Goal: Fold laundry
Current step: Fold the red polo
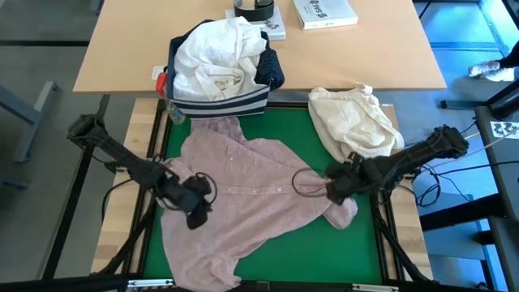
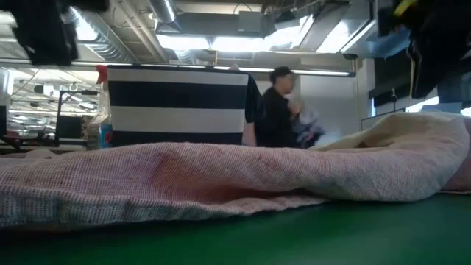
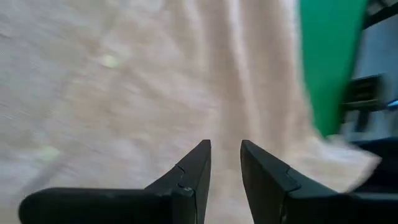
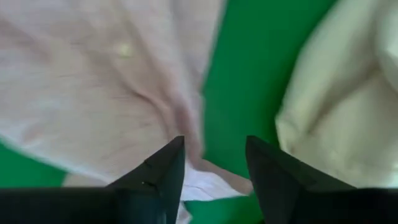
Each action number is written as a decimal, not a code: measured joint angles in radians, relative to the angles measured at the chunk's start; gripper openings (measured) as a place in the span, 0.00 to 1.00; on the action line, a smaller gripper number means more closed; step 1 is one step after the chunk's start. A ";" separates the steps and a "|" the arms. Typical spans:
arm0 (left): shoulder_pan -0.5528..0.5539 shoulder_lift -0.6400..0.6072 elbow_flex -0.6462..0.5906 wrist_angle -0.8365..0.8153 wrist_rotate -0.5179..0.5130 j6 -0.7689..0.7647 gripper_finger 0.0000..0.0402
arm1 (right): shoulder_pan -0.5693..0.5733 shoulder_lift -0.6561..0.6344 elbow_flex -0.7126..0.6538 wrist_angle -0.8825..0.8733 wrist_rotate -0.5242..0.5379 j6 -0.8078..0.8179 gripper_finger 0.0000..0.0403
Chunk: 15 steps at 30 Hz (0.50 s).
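Note:
A pale pink top lies spread out, a little rumpled, on the green mat. My left gripper hovers over the top's left part. In the left wrist view it is open by a narrow gap, with mostly the pink cloth below. My right gripper hovers over the top's right edge. It is open, with nothing between the fingers; the pink edge and bare mat lie beneath. A white shirt and a navy dotted shirt are heaped in the striped bin.
A cream-beige cloth bundle lies on the mat's far right corner, close to my right arm. The bin stands at the mat's far edge. Behind it, a wooden table holds books. A person stands in the room beyond.

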State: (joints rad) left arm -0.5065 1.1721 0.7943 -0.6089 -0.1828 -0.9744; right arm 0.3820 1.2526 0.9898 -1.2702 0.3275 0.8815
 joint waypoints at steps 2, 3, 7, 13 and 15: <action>0.062 0.000 -0.036 -0.005 0.018 0.078 0.21 | -0.073 0.003 -0.038 0.017 -0.023 -0.011 0.47; 0.089 0.000 -0.057 -0.005 0.020 0.107 0.21 | -0.109 0.005 -0.064 0.033 -0.028 -0.019 0.48; 0.179 0.000 -0.170 0.025 0.031 0.169 0.21 | -0.241 0.009 -0.171 0.192 -0.054 -0.050 0.52; 0.234 0.000 -0.329 0.218 0.096 0.173 0.21 | -0.347 0.052 -0.311 0.470 -0.130 -0.064 0.50; 0.236 0.000 -0.355 0.271 0.116 0.173 0.21 | -0.344 0.070 -0.340 0.571 -0.184 -0.071 0.48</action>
State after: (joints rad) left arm -0.2704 1.1718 0.4396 -0.3382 -0.0670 -0.8017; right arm 0.0384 1.3230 0.6503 -0.6987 0.1434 0.8110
